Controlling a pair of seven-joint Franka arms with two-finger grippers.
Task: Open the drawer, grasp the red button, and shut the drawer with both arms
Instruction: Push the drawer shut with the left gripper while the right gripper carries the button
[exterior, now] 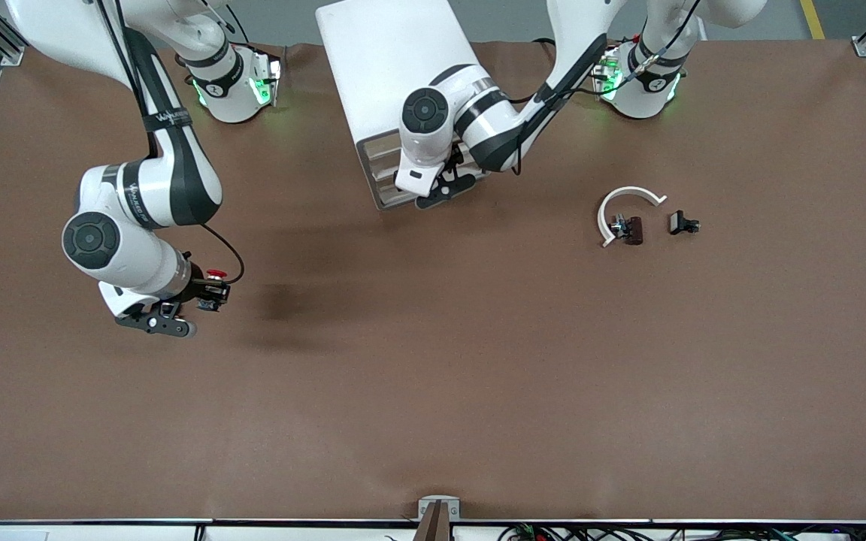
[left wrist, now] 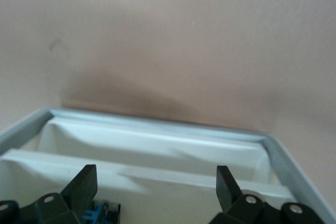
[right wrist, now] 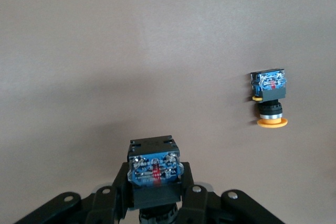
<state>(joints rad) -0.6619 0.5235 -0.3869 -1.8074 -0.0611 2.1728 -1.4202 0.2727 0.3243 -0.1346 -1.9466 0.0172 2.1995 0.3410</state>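
Note:
My right gripper (exterior: pixel 210 294) is shut on the button (exterior: pixel 214 279) and holds it above the table toward the right arm's end; its red cap shows in the front view. In the right wrist view the fingers (right wrist: pixel 116 190) clamp the button's black body (right wrist: pixel 155 169), whose blue terminal face is turned to the camera. My left gripper (exterior: pixel 444 184) is at the front of the white cabinet (exterior: pixel 395 68), by the stacked drawers (exterior: pixel 384 176). In the left wrist view it is open (left wrist: pixel 155 177) over a white drawer tray (left wrist: pixel 157 148). A small blue part (left wrist: pixel 100 214) shows inside.
A like button with an orange-yellow cap (right wrist: pixel 269 98) lies on the table below my right gripper. Toward the left arm's end lie a white curved piece (exterior: pixel 628 199), a dark brown part (exterior: pixel 632 229) and a small black part (exterior: pixel 682 223).

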